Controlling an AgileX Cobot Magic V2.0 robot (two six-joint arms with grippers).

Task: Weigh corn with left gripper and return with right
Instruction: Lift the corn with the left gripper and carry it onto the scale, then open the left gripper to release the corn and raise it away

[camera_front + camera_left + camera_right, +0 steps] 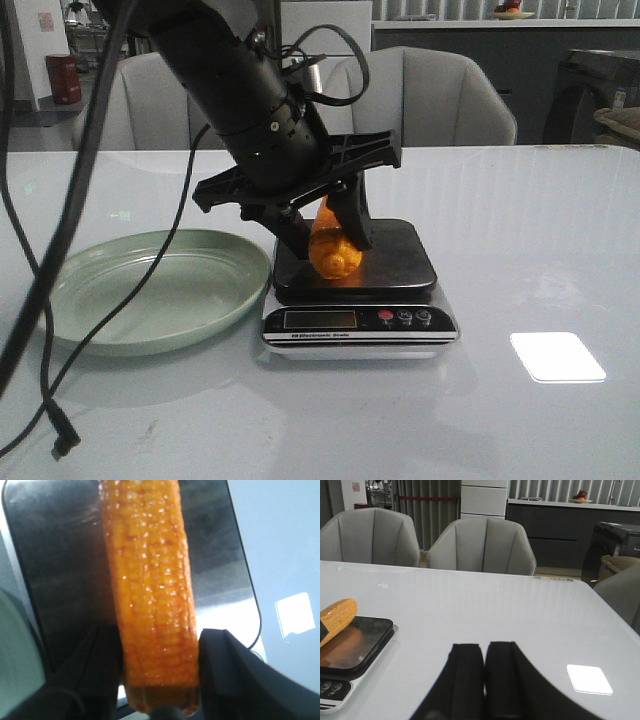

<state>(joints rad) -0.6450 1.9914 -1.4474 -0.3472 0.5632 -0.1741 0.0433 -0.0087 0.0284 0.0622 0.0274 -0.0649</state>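
Note:
The orange-yellow corn [335, 248] is between the fingers of my left gripper [325, 235], just over the black platform of the kitchen scale [400, 262]. In the left wrist view the cob [150, 580] runs along the scale platform [60, 555] and both fingers [227, 665] press its sides near its blunt end. In the right wrist view the corn [339, 616] is tilted, far end raised above the scale [367, 632]. My right gripper [485, 652] is shut and empty, high over the table to the right of the scale.
A pale green plate [150, 295] lies left of the scale, touching it. Black cables [50, 280] hang down at the front left. Grey chairs [440, 95] stand behind the table. A bright light patch [557, 356] lies on the table's right.

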